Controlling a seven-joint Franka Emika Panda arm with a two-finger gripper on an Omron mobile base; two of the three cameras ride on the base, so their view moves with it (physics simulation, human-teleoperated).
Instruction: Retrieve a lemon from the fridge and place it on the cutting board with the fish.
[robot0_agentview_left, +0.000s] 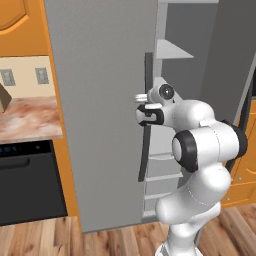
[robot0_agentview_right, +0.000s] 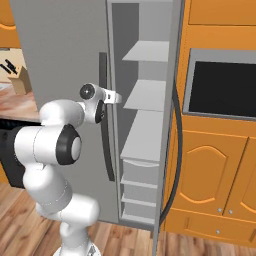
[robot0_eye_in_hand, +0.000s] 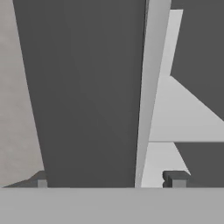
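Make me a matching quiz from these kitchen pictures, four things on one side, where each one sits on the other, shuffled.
Things:
1. gripper
2. fridge
3. dishwasher
4. wall oven

Places:
A. under the marble counter
B. astride the dark handle
C. right of the fridge, in orange cabinets
D. straight ahead, right door open

Pairs: 1-B, 2-D, 3-A, 4-C

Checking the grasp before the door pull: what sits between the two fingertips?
The fridge's dark vertical handle sits between the gripper's fingertips, seen in the hand view.
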